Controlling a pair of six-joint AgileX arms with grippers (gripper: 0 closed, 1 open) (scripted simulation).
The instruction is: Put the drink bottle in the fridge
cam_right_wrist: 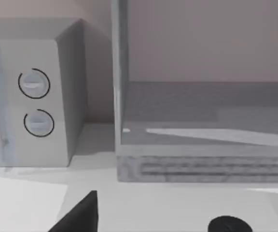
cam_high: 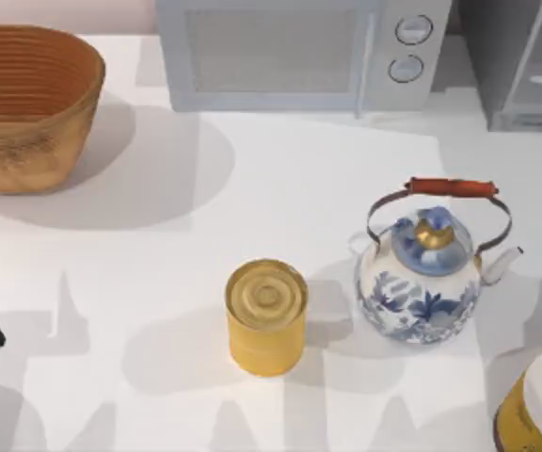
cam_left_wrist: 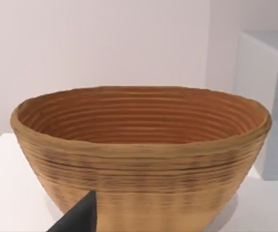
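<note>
one fridge (cam_high: 520,66) stands open at the bench's (cam_high: 280,188) far right, beside the microwave (cam_high: 299,52). left tool (cam_left_wrist: 76,217) faces the basket (cam_left_wrist: 139,154); whether either tool is apart, i cannot tell.

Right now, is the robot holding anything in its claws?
I can't tell. A dark fingertip shows before the basket, another faces the fridge, with nothing seen gripped.

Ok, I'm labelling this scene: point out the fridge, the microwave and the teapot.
fridge (cam_right_wrist: 201,111): right wrist view, on its inside floor.
microwave (cam_high: 271,52): top view, on its door panel.
teapot (cam_high: 422,301): top view, on its blue-flowered belly.
</note>
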